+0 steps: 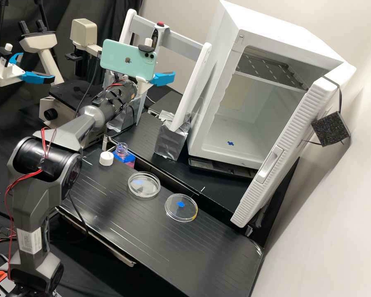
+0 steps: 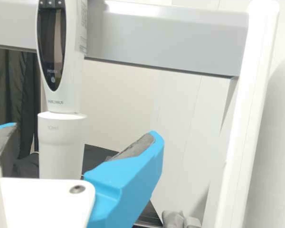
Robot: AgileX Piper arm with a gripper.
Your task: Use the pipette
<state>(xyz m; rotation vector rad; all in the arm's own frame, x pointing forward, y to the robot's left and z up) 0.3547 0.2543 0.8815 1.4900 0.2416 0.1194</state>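
High view: illumination bright and diffuse on the pale wall (image 1: 317, 231); the interior of the white cabinet (image 1: 231, 57) lies in soft shade. Faint sheen noted on the black bench top (image 1: 123, 231); small glints on the rim of the clear dish (image 1: 144, 195). Wrist view: strong light on the pipette (image 2: 61, 147), pale glare along the grey crossbar (image 2: 166, 38), soft shadow beside the white upright (image 2: 247, 118).

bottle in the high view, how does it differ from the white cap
The bottle is clear at the neck with pink and blue lower down, while the cap is plain white and opaque. The bottle is upright with its mouth open; the cap lies off it, on the dark bench. The bottle looks taller than the cap. Both have a round outline at the top.
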